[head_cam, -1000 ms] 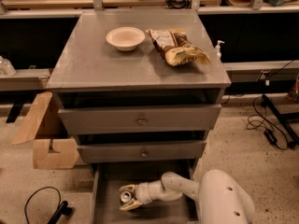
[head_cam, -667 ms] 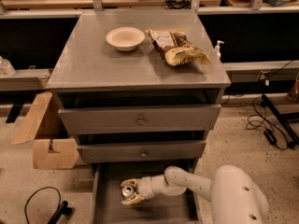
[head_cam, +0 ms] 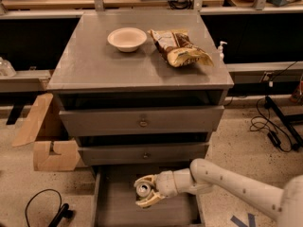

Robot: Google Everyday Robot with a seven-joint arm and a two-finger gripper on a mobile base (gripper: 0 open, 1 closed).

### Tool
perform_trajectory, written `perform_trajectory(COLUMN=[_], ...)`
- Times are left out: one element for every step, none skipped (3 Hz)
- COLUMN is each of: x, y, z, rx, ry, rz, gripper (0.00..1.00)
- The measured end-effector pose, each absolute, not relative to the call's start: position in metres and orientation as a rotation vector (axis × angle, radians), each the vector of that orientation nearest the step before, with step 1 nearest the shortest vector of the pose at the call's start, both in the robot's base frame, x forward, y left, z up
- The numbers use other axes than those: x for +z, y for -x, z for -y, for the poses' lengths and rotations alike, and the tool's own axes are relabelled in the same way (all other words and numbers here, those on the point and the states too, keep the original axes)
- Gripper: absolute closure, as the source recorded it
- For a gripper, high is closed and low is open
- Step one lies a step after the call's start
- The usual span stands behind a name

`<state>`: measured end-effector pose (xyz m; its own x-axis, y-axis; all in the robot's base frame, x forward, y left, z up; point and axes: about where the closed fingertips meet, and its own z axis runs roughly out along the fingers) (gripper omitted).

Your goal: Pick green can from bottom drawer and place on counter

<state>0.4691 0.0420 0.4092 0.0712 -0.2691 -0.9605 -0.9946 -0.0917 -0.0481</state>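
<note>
1. Counter (head_cam: 109, 67): broad grey top of the drawer cabinet. It carries a bowl and a snack bag toward its rear edge, with the bowl left of the bag and a small gap between them.
2. Robot arm (head_cam: 232, 179): white and jointed, entering from the lower right corner and reaching leftward over the open drawer.
3. Bottom drawer (head_cam: 116, 212): pulled out at the foot of the cabinet, below two closed drawers (head_cam: 104, 122) with small round knobs. Its flat grey floor lies exposed, and the gripper and the can are raised above it.
4. Cardboard box (head_cam: 45, 136): on the floor just left of the cabinet, flaps open.
5. Snack bag (head_cam: 180, 48): brown and yellow, crumpled, lying flat on the counter.
6. Bowl (head_cam: 127, 38): pale and shallow, upright on the counter.
7. Gripper (head_cam: 144, 192): above the bottom drawer, near its front-to-back middle. One pale finger (head_cam: 143, 179) shows above the can and the other below. They are drawn in to the can's width and clasp it.
8. Green can (head_cam: 143, 189): held between the two fingers above the bottom drawer, silver top turned toward the camera. It does not touch the drawer floor.
</note>
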Motion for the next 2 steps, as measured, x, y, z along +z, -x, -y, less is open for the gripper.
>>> perform_trajectory(x=[0.513, 0.621], y=[-0.444, -0.455], z=[-0.016, 0.005], rx=[1.146, 1.108], ry=[1.467, 1.42], rz=[-1.3, -1.289], gripper=[1.0, 1.0])
